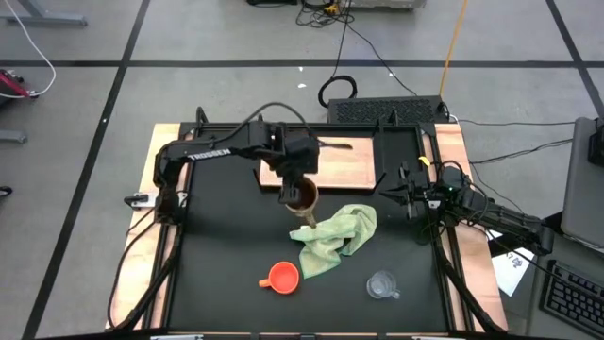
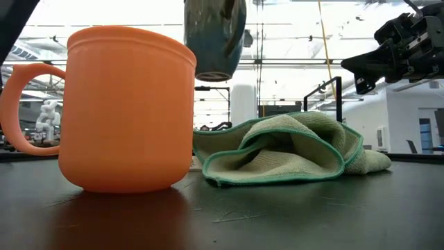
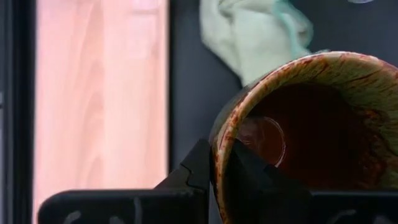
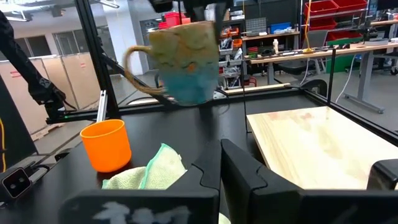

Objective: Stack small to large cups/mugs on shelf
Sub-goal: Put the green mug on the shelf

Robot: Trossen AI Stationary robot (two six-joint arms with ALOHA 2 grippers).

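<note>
The left tool [image 1: 300,194] holds the brown glazed mug [image 1: 303,196] in the air above the black table [image 1: 226,264], with its two fingers [image 3: 202,171] pinched on the rim wall, one inside and one outside. In the low view the mug [image 2: 214,38] hangs clear of the table surface, and in the right wrist view its handle is seen pointing to the side and its lower part looks blue-green. From above, the mug is just at the front edge of the light wooden shelf [image 1: 344,161], which lies flat at the far middle of the table, and just beside the light green cloth [image 1: 335,238]. The cloth lies crumpled near the middle of the table. The small orange cup [image 1: 282,277] stands upright on the table nearer the front, with its handle to the left, apart from the cloth. The clear glass cup [image 1: 381,284] stands to the right of it, also near the front. The right tool [image 1: 404,195] waits at the right side of the table, beside the shelf, with its fingers closed and nothing between them.
</note>
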